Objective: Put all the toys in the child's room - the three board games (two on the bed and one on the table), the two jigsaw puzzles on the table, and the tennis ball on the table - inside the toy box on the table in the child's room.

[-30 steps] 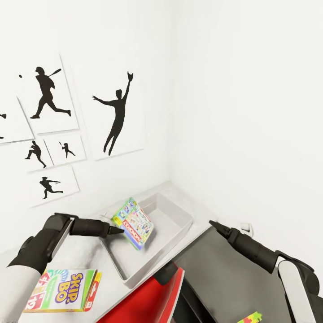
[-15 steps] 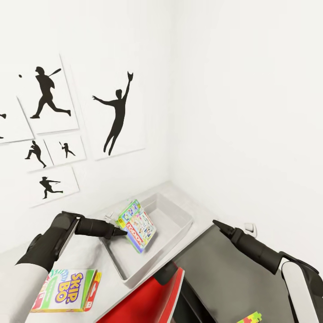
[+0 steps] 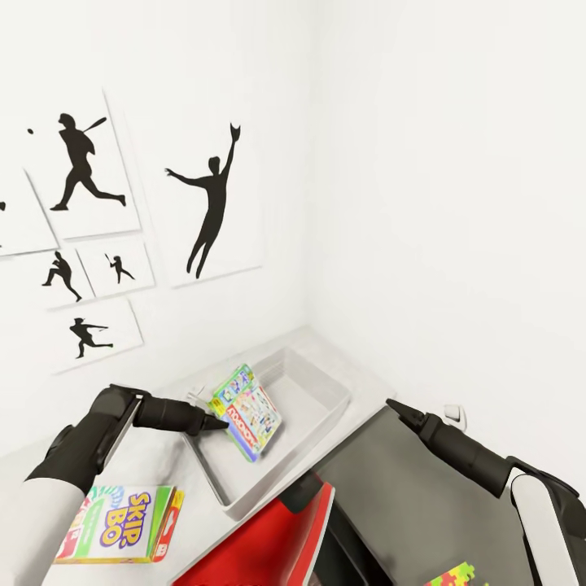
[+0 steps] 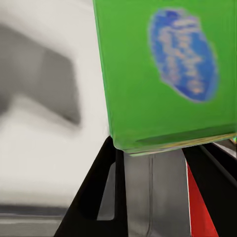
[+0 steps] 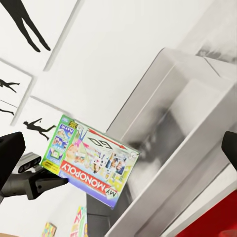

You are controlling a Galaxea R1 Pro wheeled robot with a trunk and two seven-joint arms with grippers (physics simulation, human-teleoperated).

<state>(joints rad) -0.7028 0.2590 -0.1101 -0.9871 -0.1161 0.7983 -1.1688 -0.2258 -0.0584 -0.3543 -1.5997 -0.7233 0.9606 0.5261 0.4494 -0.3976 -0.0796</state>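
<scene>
My left gripper (image 3: pixel 218 423) is shut on the edge of a Monopoly board game (image 3: pixel 248 415), holding it tilted above the near end of the grey toy box (image 3: pixel 325 389). The left wrist view has the box's green underside (image 4: pixel 163 74) clamped between the black fingers (image 4: pixel 98 187). From the right wrist view, the Monopoly box (image 5: pixel 94 163) hangs beside the toy box (image 5: pixel 192 118). A Skip-Bo board game (image 3: pixel 118 525) lies flat on the white table (image 3: pixel 146 464) under my left arm. My right gripper (image 3: pixel 394 405) hovers open to the right of the toy box, holding nothing.
A red chair (image 3: pixel 268 541) stands at the table's front edge below the toy box. A colourful jigsaw piece (image 3: pixel 456 578) peeks in at the bottom right. Baseball silhouette posters (image 3: pixel 212 203) hang on the wall behind. Dark floor (image 3: pixel 399 505) lies to the right.
My left gripper has carried the Monopoly box slightly right and lower over the toy box. The head view has shifted a little. The right arm has barely moved.
</scene>
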